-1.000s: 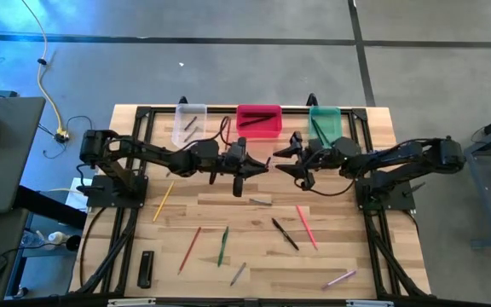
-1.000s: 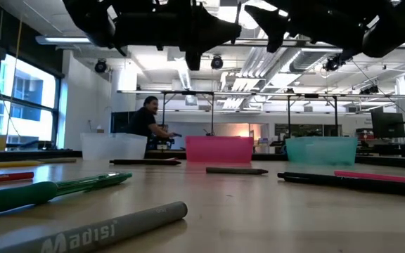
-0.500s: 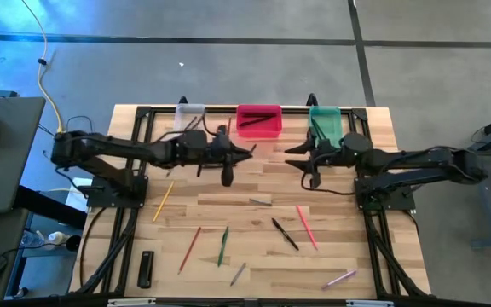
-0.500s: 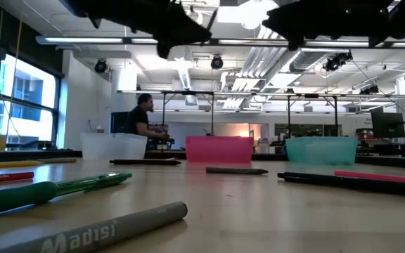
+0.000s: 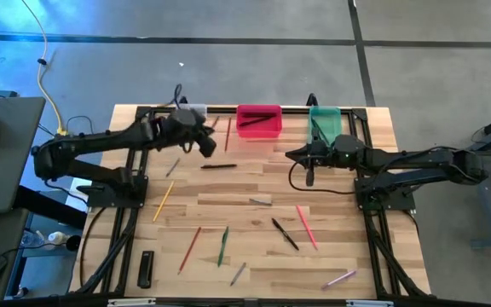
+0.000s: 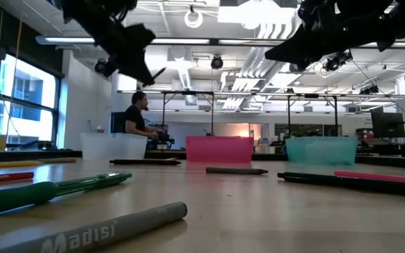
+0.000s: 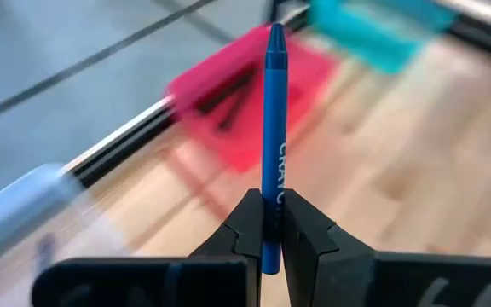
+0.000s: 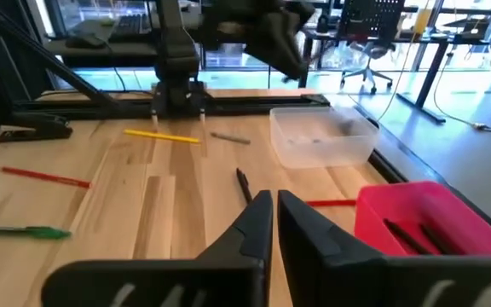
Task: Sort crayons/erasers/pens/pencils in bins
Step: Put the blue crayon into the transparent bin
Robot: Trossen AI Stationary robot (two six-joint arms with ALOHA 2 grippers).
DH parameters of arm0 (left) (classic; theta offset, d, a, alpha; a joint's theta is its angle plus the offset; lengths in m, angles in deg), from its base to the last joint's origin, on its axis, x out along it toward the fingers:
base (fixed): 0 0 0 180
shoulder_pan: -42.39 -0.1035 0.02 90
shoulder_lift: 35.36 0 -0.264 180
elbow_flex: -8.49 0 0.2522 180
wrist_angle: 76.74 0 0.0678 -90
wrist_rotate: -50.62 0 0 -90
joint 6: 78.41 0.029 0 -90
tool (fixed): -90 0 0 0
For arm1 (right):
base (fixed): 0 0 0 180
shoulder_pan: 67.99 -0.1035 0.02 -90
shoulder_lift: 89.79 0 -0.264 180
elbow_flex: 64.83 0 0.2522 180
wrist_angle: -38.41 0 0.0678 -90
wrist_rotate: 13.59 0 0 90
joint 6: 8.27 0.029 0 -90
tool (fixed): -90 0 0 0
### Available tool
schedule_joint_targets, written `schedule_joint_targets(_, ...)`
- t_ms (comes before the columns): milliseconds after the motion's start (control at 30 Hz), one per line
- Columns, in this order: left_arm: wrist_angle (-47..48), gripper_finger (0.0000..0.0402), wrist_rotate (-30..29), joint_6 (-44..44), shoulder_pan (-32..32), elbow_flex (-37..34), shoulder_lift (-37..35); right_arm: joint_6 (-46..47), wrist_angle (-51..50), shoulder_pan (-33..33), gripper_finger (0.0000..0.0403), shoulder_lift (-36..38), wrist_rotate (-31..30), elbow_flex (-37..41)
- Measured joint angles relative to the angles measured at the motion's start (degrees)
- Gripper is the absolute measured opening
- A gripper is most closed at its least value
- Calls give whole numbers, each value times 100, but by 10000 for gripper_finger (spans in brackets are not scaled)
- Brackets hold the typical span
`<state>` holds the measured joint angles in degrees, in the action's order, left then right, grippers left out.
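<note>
So the left gripper [image 7: 267,234] is clamped tight on a blue crayon [image 7: 273,128], up near the clear bin [image 5: 189,113] at the frame's upper middle, probably lined up for a drop. Right gripper [image 8: 274,223] looks pinched closed, holding nothing, beside the green bin [image 5: 325,124].

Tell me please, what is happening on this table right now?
A two-armed robot is sorting pens and crayons into bins. The left gripper holds a blue crayon near the clear bin and pink bin. The right gripper is shut and empty, near the green bin. Several pens still lie on the table.
</note>
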<state>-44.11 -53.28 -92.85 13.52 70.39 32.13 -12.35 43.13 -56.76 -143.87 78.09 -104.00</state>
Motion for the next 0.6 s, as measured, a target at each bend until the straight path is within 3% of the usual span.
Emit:
schedule_joint_targets(300,619,6,743,324,-1761,0,413,16,-9,-103,16,-44,-23,0)
schedule_joint_targets(600,905,6,1179,842,-2632,341,1523,-90,-25,-280,16,-44,-22,0)
